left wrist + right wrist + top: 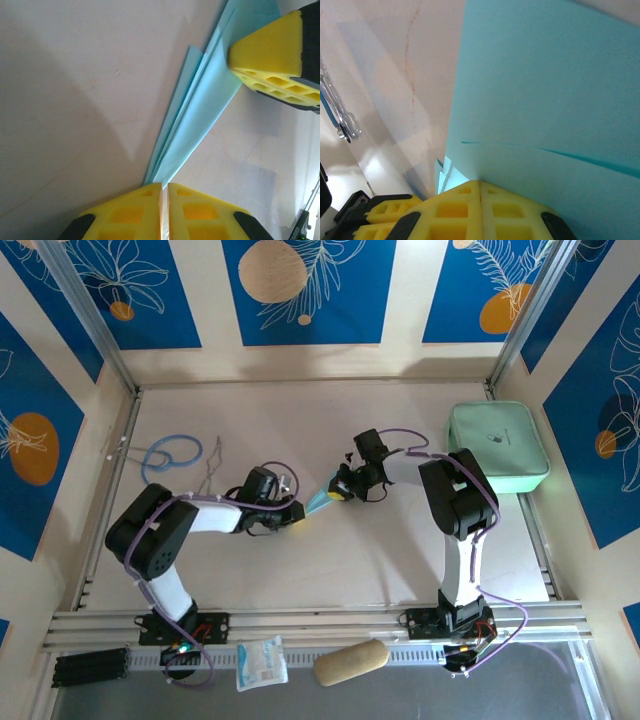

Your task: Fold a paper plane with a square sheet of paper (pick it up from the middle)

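Note:
The square sheet of paper is folded into a narrow light-blue paper plane (pixel 320 502), held between my two grippers at the table's middle. My left gripper (pixel 290 512) is slightly open at its pointed end. In the left wrist view the layered paper plane (pixel 200 107) runs down into my left gripper (pixel 165 186), whose yellow fingers (pixel 135 210) stand almost together. My right gripper (pixel 343 490) is shut on the wide end. In the right wrist view the paper plane (pixel 545 90) rises from my right gripper (pixel 480 182). The right gripper's finger (pixel 270 55) shows at the left wrist view's upper right.
A mint-green zip case (pixel 497 447) lies at the right edge. A blue cable loop (pixel 172 455) and metal tongs (pixel 212 472) lie at the left. A white snack packet (pixel 261 662) and a tan oblong object (pixel 350 662) rest on the front rail.

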